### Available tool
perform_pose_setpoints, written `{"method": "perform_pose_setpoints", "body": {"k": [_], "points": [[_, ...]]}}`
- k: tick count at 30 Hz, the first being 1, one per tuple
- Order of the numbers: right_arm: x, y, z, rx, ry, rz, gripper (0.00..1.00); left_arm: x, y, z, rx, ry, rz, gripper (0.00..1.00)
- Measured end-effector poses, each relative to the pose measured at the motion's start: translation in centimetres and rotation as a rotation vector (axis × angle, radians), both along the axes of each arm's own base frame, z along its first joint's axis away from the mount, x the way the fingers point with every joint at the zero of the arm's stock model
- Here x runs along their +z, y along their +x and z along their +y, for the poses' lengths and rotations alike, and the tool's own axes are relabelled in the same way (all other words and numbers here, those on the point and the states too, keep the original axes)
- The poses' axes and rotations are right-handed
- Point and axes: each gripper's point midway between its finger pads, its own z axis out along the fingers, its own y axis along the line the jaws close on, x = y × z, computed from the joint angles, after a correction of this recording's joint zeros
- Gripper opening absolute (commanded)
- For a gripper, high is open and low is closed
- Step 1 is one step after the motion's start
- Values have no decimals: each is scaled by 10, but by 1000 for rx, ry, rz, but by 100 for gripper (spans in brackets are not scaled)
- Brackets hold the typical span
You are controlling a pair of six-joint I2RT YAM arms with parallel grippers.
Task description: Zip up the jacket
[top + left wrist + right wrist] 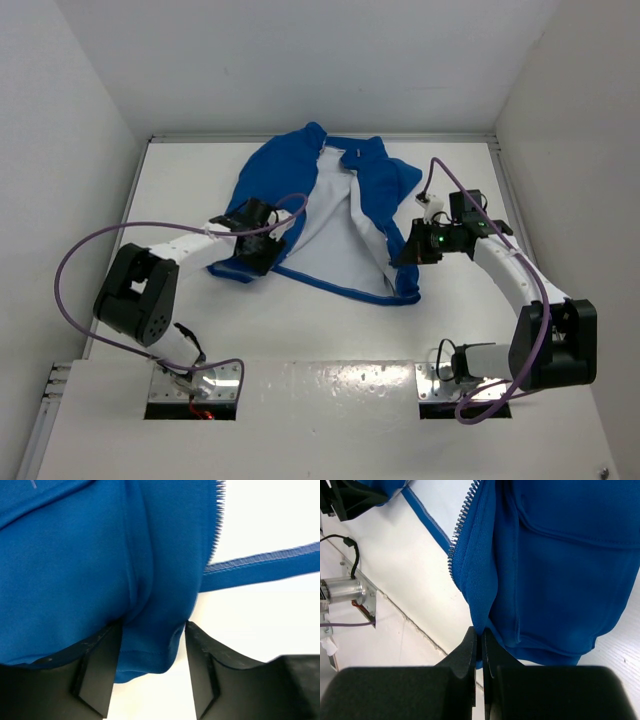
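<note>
The royal blue jacket [375,195] lies open on the white table at the back middle, with its white lining [335,235] showing and the collar at the far side. My left gripper [268,250] is at the bottom corner of the left front panel. In the left wrist view it [154,627] is open, its jaws partly closed round a fold of the blue hem [145,650], with zipper teeth [219,510] above. My right gripper [403,255] is at the bottom of the right front panel. In the right wrist view it [481,632] is shut on the blue edge below the zipper teeth [462,520].
White walls enclose the table on the left, back and right. Purple cables [75,255] loop beside both arms. The metal base plates [330,385] sit at the near edge. A flap pocket [580,535] shows in the right wrist view.
</note>
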Motion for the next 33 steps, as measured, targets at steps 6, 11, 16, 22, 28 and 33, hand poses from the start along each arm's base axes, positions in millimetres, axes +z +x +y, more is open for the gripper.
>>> {"method": "perform_pose_setpoints", "body": {"k": [6,11,16,22,28,33], "points": [[0,0,0,1,0,0,0,10,-2,-8,-31,-57,9,61],[0,0,0,1,-1,-1,0,11,-2,-9,-44,-59,10,62],[0,0,0,1,-1,-1,0,11,0,-4,-35,-36,2,64],[0,0,0,1,-3,-1,0,8,-1,-5,-38,-27,7,65],[-1,0,-1,0,-4,-1,0,7,-4,-10,-53,-31,12,65],[-1,0,-1,-1,-7,0,0,3,-13,-14,-65,-38,38,72]]}}
